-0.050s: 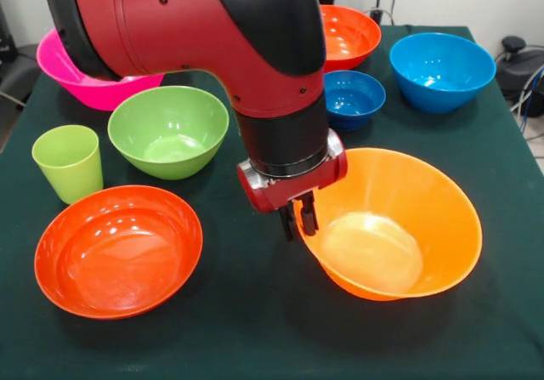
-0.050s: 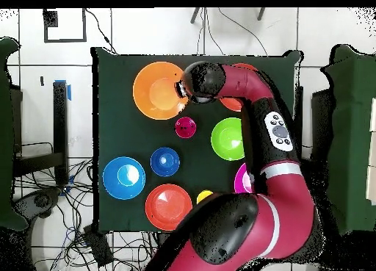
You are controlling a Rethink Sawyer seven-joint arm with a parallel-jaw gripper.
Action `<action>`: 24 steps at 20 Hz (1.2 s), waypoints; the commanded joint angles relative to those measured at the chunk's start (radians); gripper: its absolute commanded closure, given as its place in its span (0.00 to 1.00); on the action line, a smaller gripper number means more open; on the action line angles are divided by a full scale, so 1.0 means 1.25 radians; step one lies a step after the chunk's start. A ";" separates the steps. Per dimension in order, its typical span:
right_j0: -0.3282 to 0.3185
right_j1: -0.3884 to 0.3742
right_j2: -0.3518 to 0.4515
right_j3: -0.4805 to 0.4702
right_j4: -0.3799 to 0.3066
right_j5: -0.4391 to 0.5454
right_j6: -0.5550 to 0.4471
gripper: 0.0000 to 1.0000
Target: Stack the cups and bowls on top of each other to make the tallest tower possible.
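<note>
Arm bent low — pincer [image 1: 299, 218] clenched on big orange bowl [image 1: 399, 227] rim.

Red arm [image 1: 187, 23] w/ black joints, silver wrist ring.

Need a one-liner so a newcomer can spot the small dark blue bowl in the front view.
Start from the big orange bowl tilted at the gripper, then look to the table's far side. There the small dark blue bowl sits in front of a red-orange bowl and left of the light blue bowl. It is darker and smaller than the light blue one.
</note>
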 commanded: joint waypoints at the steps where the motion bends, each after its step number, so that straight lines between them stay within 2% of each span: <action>1: -0.036 0.031 0.033 0.079 -0.098 -0.050 -0.235 1.00; 24: -0.066 0.048 0.063 0.066 -0.117 -0.023 -0.251 1.00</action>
